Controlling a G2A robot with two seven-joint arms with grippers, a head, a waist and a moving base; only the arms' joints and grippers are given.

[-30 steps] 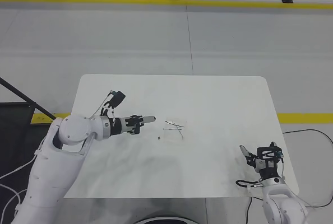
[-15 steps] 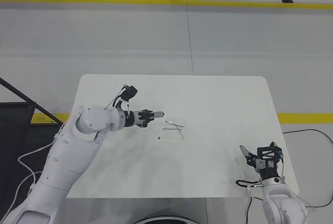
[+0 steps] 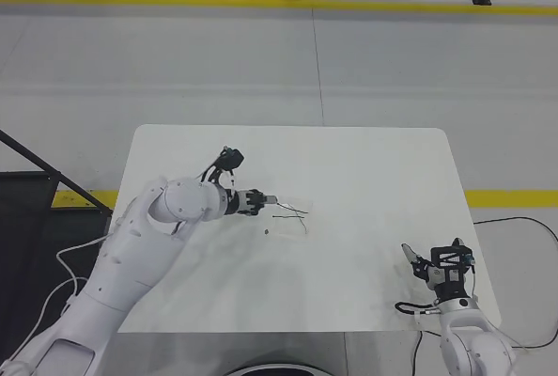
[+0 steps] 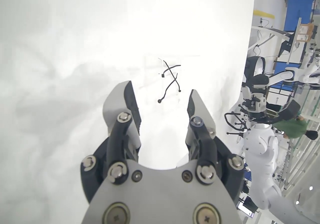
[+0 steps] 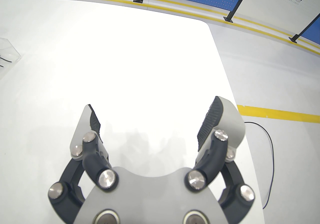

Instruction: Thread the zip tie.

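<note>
Three thin black zip ties (image 3: 293,213) lie crossed near the middle of the white table (image 3: 373,169), inside a faint clear tray. In the left wrist view the zip ties (image 4: 170,79) lie just past my fingertips, one small head end nearest. My left gripper (image 3: 269,200) hovers at their left side, open with nothing between its fingers (image 4: 160,88). My right gripper (image 3: 436,255) rests over the table's front right corner, open and empty (image 5: 154,103). The clear tray (image 5: 10,55) shows far off in the right wrist view.
A tiny dark speck (image 3: 265,228) lies on the table just in front of the left gripper. A black cable (image 3: 533,226) runs on the floor past the table's right edge. Another white robot (image 4: 260,135) stands beyond the table.
My left arm has swung rightward and a little farther back across the table, bringing its open gripper up to the zip ties. The right arm has not moved.
</note>
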